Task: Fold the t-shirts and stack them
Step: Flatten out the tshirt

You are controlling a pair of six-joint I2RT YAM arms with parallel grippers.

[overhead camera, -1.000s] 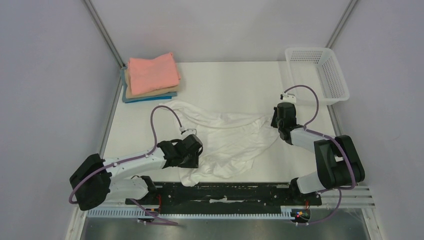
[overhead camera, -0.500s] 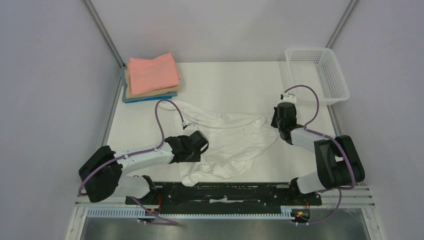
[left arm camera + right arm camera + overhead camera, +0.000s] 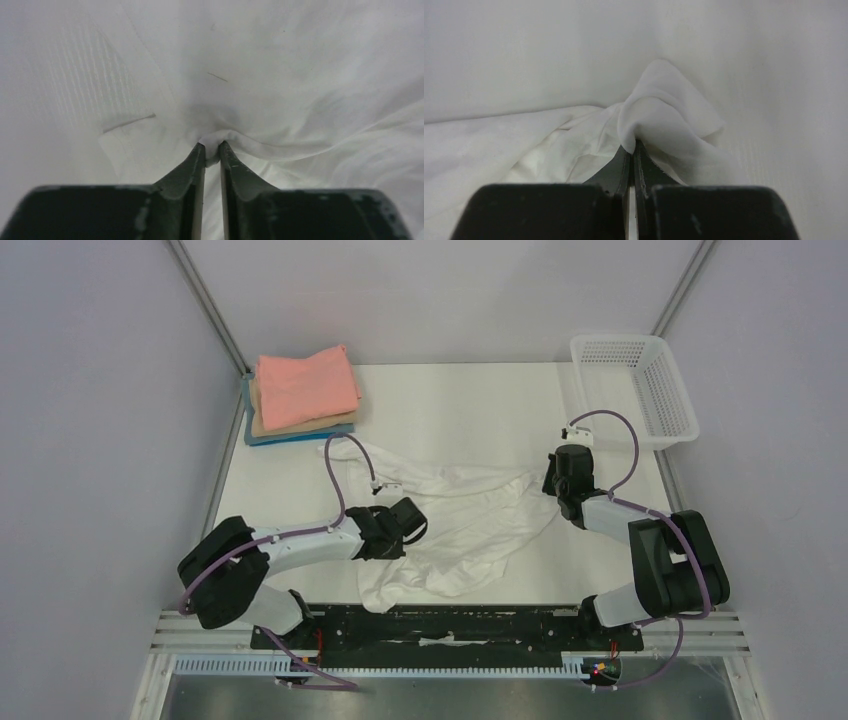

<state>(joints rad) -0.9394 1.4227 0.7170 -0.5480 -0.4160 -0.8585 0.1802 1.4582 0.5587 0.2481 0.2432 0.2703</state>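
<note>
A thin white t-shirt (image 3: 470,525) lies crumpled across the middle of the table. My left gripper (image 3: 412,523) is shut on a pinch of its cloth near the shirt's left middle; the wrist view shows a fold of the white t-shirt (image 3: 280,75) held between the tips of my left gripper (image 3: 212,148). My right gripper (image 3: 552,485) is shut on the shirt's right edge; in its wrist view a bunched peak of the white t-shirt (image 3: 664,107) rises from the tips of my right gripper (image 3: 633,146). A folded stack (image 3: 303,393) with salmon-pink on top, tan and blue beneath, sits at the back left.
A white plastic mesh basket (image 3: 640,390) stands at the back right corner. The left arm's purple cable (image 3: 340,465) loops over the shirt's upper left part. A black rail (image 3: 450,625) runs along the table's near edge.
My left gripper has moved slightly back across the shirt, dragging its pinched cloth along. The right gripper has stayed in place.
</note>
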